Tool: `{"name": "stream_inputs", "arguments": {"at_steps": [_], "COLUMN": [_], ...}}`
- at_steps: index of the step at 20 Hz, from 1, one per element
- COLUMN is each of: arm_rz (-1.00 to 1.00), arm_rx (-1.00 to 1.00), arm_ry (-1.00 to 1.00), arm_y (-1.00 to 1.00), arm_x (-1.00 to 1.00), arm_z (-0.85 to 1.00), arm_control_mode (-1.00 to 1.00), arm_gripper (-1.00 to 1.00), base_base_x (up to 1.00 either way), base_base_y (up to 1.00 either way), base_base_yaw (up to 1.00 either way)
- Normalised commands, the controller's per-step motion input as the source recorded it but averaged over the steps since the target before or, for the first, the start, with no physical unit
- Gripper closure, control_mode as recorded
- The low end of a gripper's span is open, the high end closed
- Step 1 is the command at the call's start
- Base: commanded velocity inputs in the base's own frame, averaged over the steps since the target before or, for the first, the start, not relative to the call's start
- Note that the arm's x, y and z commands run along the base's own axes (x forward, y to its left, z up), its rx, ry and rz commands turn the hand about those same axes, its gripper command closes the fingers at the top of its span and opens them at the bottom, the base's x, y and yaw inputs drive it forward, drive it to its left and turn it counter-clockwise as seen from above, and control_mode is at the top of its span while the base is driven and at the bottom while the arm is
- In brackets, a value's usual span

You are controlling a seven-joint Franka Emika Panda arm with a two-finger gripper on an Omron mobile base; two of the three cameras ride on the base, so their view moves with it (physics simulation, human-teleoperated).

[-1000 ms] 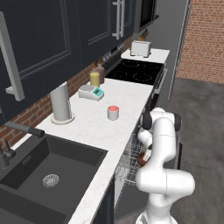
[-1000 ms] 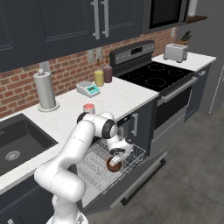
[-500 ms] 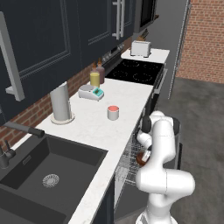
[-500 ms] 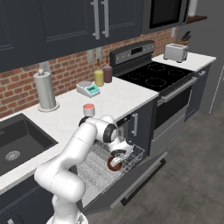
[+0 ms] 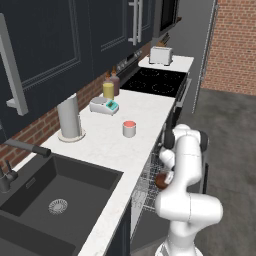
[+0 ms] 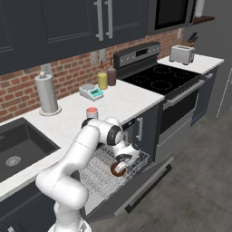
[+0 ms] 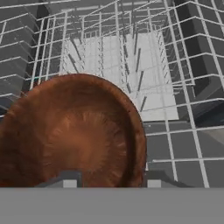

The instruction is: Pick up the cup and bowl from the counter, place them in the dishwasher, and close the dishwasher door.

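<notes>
The dark-brown bowl (image 7: 74, 135) stands on edge in the dishwasher's pulled-out wire rack (image 6: 97, 170), close under my hand. My gripper (image 7: 109, 181) is open: one fingertip (image 7: 65, 178) is in front of the bowl's hollow, the other just outside its rim, with a wide gap between them. From the right base view the bowl (image 6: 118, 168) sits at the rack's front right, my gripper (image 6: 122, 161) just above it. The cup (image 5: 129, 128), grey with a red top, stands on the white counter (image 5: 100, 145). The dishwasher door (image 6: 140, 188) hangs down open.
A paper-towel roll (image 5: 69, 119), a small scale (image 5: 104, 105) and two jars (image 5: 108, 90) stand along the brick wall. The dark sink (image 5: 55, 195) is to the left, the black stove (image 6: 161, 81) and a toaster (image 6: 182, 54) to the right.
The arm and the bowl stay almost where they were at the rack; the hand has shifted only slightly.
</notes>
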Motion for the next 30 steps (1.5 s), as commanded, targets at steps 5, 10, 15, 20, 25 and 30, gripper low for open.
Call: {"name": "stream_inputs", "arguments": {"at_steps": [5, 10, 15, 20, 25, 30], "arm_rz": [0.0, 0.0, 0.0, 0.0, 0.0, 0.0], "arm_rx": [0.0, 0.0, 0.0, 0.0, -0.01, -0.01], "arm_ry": [-0.09, -0.12, -0.16, -0.14, -0.03, 0.0], "arm_y": [-0.15, -0.04, 0.0, 0.02, 0.0, 0.0], "arm_x": [-0.56, -0.52, -0.6, -0.3, -0.25, -0.09], "arm_z": [0.5, 0.68, 0.82, 0.99, 1.0, 1.0], "arm_control_mode": [-1.0, -1.0, -1.0, -1.0, -1.0, -1.0], "arm_gripper": [-1.0, -1.0, -1.0, -1.0, -1.0, -1.0], "base_base_x": [0.0, 0.0, 0.0, 0.0, 0.0, 0.0], "base_base_y": [0.0, 0.0, 0.0, 0.0, 0.0, 0.0], "base_base_yaw": [0.0, 0.0, 0.0, 0.0, 0.0, 0.0]}}
